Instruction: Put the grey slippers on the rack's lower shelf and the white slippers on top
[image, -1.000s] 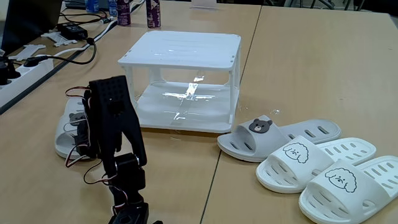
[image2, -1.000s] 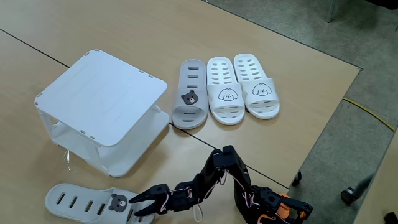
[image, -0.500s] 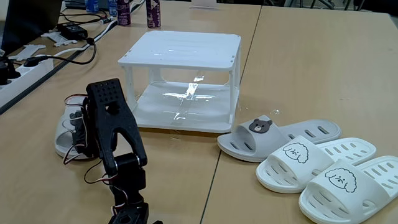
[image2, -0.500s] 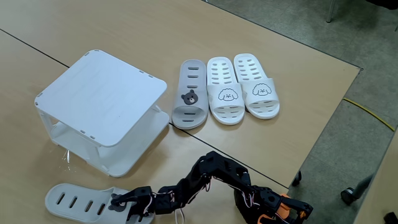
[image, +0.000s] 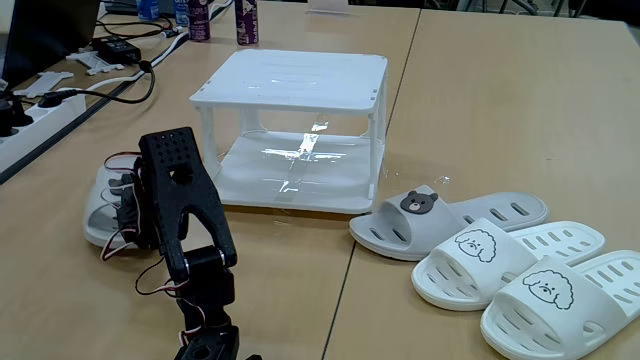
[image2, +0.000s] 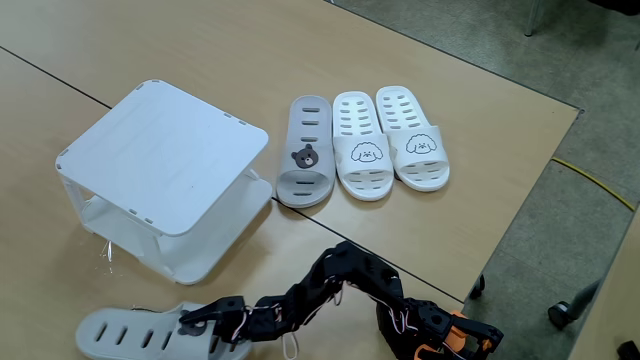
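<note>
Black plastic makes up the arm, and its pincer (image2: 205, 325) reaches low over the strap end of one of the grey slippers (image2: 135, 332), which lies flat on the surface (image2: 470, 140) in front of the rack (image2: 165, 165). The fingers sit on the strap, covering the bear badge, but whether they are clamped on it or merely resting there cannot be told. In a fixed view from the side, that same slipper (image: 98, 205) shows behind the arm (image: 180, 215), just left of the rack (image: 295, 80).

The rack stands upright, its slatted top bare and its lower shelf (image: 300, 165) glossy and bare too.

The other grey slipper (image2: 305, 150) lies just right of the rack in the high fixed view, bear badge up, heel toward the far edge. Touching it on its right are the white slippers (image2: 390, 140), side by side and parallel, dog faces up.

Cables (image: 110, 90) and bottles (image: 245, 22) sit at the far left of the surface in the side view.
</note>
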